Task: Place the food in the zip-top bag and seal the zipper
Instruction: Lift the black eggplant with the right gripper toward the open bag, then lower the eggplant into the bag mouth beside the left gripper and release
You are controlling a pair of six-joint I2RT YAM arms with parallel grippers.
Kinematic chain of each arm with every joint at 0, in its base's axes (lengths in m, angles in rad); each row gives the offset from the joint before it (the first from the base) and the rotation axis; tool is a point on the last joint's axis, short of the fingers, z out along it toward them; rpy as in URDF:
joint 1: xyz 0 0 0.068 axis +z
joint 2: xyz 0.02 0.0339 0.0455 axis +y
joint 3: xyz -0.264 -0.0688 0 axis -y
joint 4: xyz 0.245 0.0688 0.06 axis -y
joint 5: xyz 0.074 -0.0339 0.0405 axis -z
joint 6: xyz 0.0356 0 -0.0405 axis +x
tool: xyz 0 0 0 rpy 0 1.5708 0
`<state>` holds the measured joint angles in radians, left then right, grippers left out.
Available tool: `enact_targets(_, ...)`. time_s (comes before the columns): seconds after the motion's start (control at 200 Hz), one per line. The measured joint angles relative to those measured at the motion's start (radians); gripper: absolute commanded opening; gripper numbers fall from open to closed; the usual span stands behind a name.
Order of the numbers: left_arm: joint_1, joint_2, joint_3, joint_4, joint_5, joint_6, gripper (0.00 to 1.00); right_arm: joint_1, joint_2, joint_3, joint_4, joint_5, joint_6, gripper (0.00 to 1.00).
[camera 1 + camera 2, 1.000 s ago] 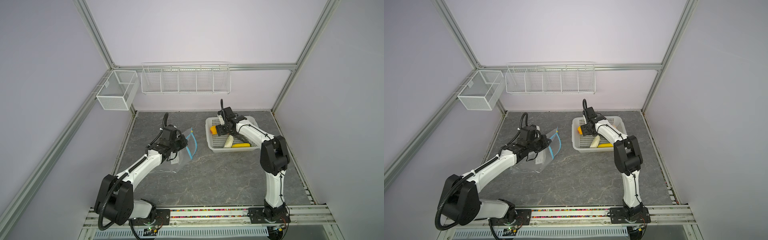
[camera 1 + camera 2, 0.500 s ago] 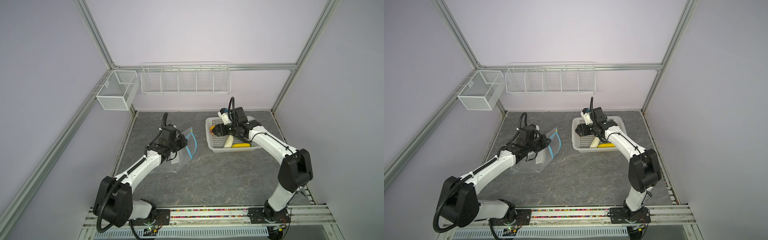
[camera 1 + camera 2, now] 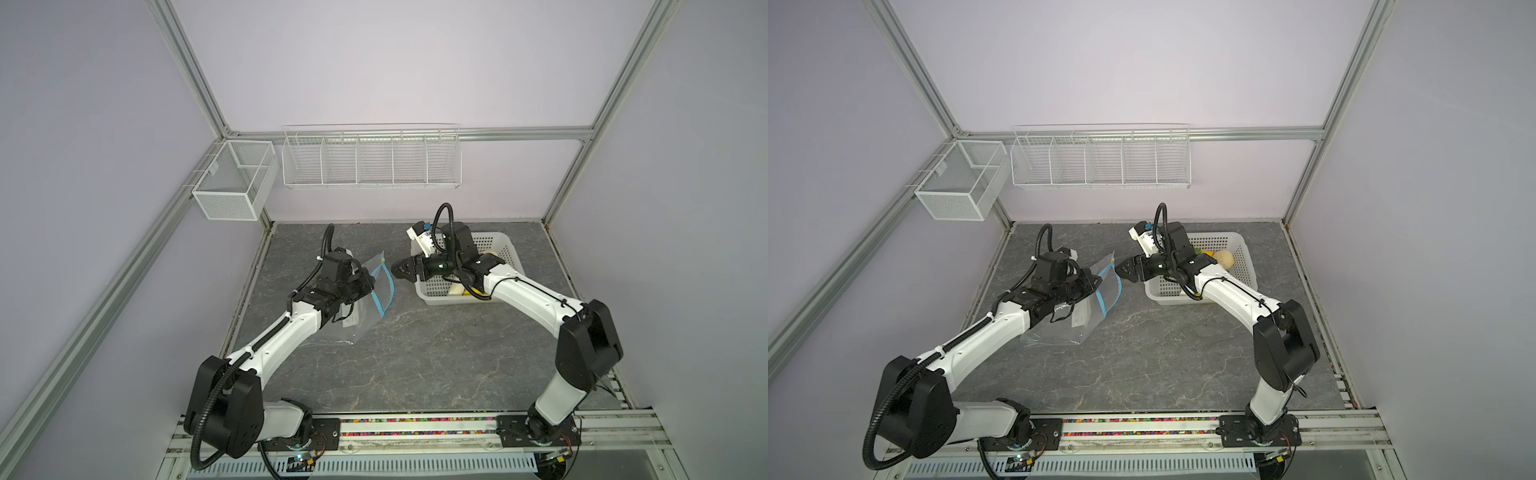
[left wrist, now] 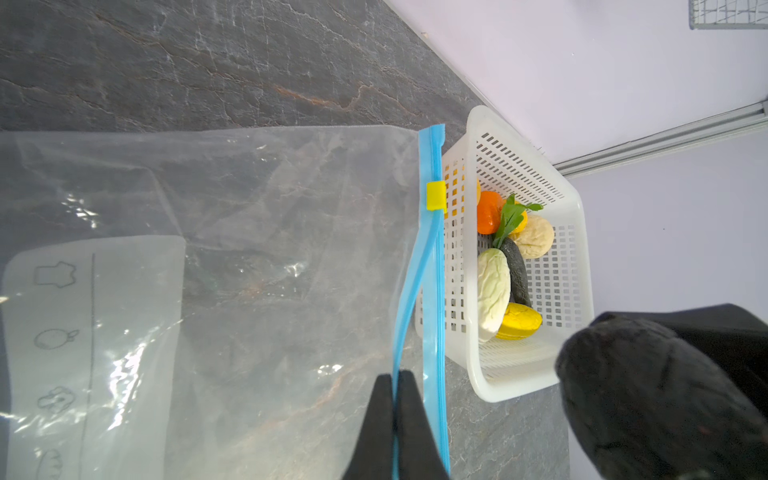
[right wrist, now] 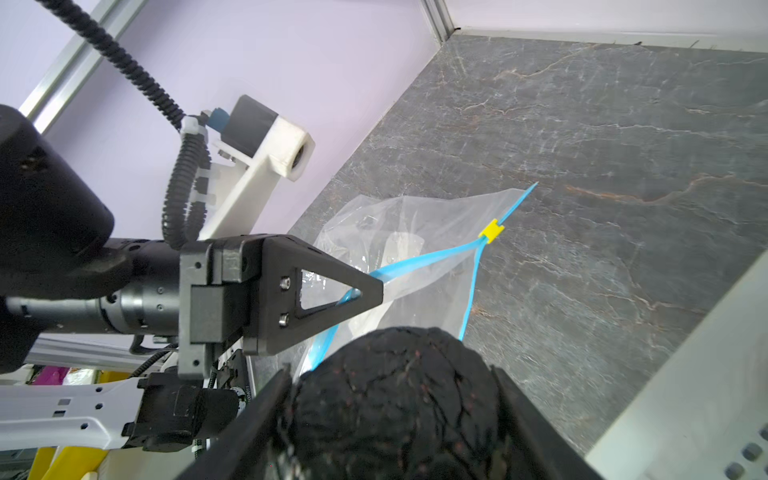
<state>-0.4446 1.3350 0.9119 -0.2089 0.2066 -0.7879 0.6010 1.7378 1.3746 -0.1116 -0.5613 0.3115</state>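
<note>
There are two claws. The left claw [image 4: 395, 384] is pinched tight on one side of the blue zipper [image 4: 433, 266] of the one clear bag [image 4: 257, 232], mid-frame on the desk [image 4: 208, 62]. The right claw [image 5: 390, 370] grips one dark bumpy ball [image 5: 395, 415] just beside the bag's mouth. One white basket [image 4: 536, 183], right of the bag, holds at least six more food pieces [image 4: 492, 291].
</note>
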Motion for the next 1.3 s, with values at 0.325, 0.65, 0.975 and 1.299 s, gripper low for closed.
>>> enact_targets(0.325, 0.0, -0.013, 0.0, -0.002, 0.0, 0.0, 0.0, 0.031, 0.075, 0.005, 0.016, -0.038, 0.018, 0.66)
enact_targets(0.65, 0.0, -0.021, 0.0, -0.001, -0.001, 0.0, 0.0, 0.055, 0.103, 0.043, 0.017, -0.05, 0.018, 0.66)
enact_targets(0.975, 0.0, -0.029, 0.0, -0.002, -0.001, -0.001, 0.0, 0.06, 0.146, 0.047, 0.01, -0.057, 0.008, 0.66)
enact_targets(1.299, -0.001, -0.037, 0.0, -0.001, -0.001, -0.003, 0.0, 0.068, 0.167, 0.071, -0.042, -0.042, -0.013, 0.68)
